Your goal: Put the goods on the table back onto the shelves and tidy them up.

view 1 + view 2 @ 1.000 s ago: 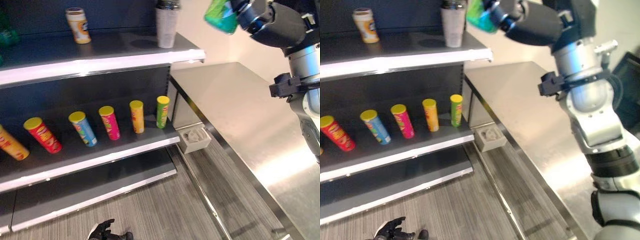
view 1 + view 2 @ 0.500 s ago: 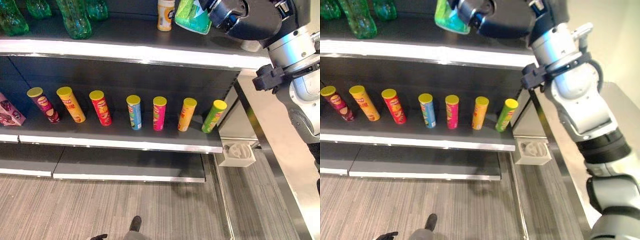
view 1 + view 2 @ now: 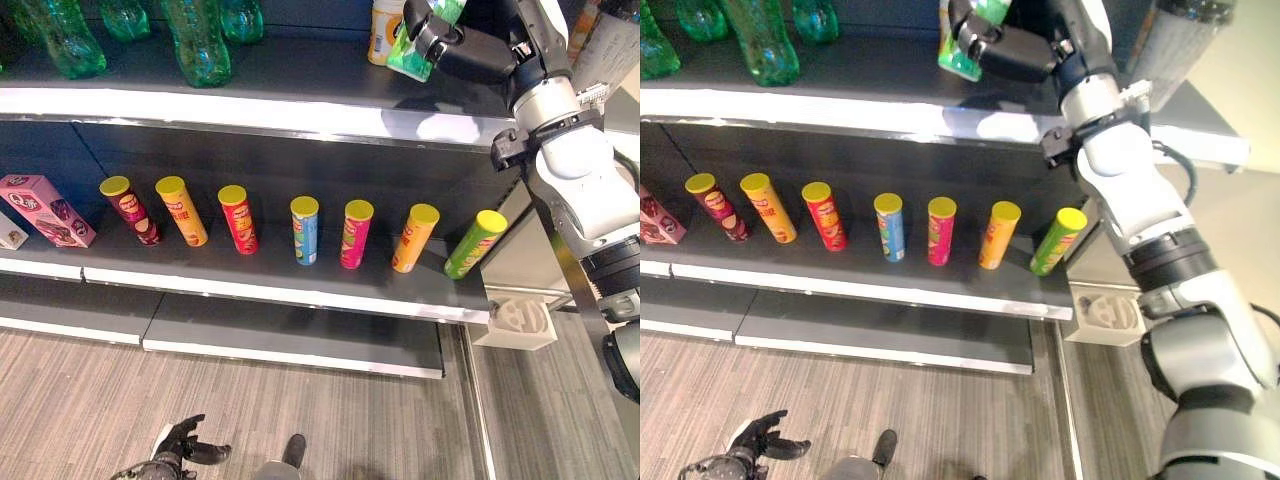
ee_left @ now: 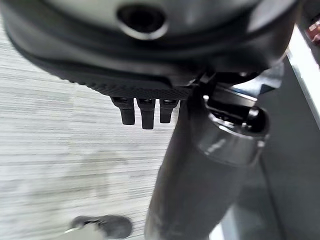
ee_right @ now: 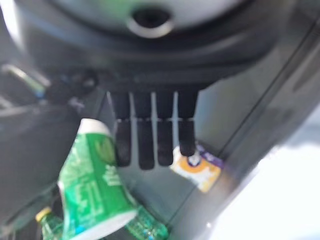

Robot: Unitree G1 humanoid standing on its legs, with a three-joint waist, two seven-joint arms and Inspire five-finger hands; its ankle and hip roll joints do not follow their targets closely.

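While the right hand [image 3: 455, 45] grips it, the green-and-white packet [image 5: 95, 192] looks crinkled.

Your head views are evenly lit from above, with white glare along the top shelf edge [image 3: 300, 115] and dim recesses beneath. Both wrist views are blurred up close; the green packet [image 5: 95, 192] is soft.
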